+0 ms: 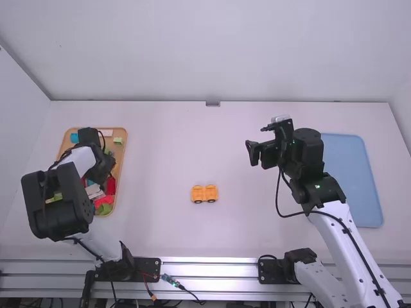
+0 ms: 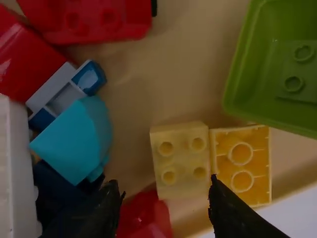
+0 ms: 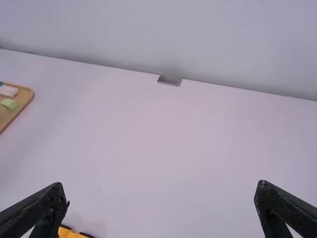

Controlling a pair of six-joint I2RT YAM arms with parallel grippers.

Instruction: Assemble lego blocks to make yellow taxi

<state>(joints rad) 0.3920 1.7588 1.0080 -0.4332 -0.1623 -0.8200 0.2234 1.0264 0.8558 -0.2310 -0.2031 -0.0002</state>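
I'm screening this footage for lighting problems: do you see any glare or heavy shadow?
High view: bright reflections on the metal rail along the table's near edge. Left wrist view: glossy highlights on the large red block, deep shade over the dark blue block beside the turquoise one. Right wrist view: soft, fairly even light on the table, no strong glare.

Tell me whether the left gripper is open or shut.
Open: in the left wrist view, the left gripper has its two fingertips well apart, and the pale yellow studded block shows in the gap.
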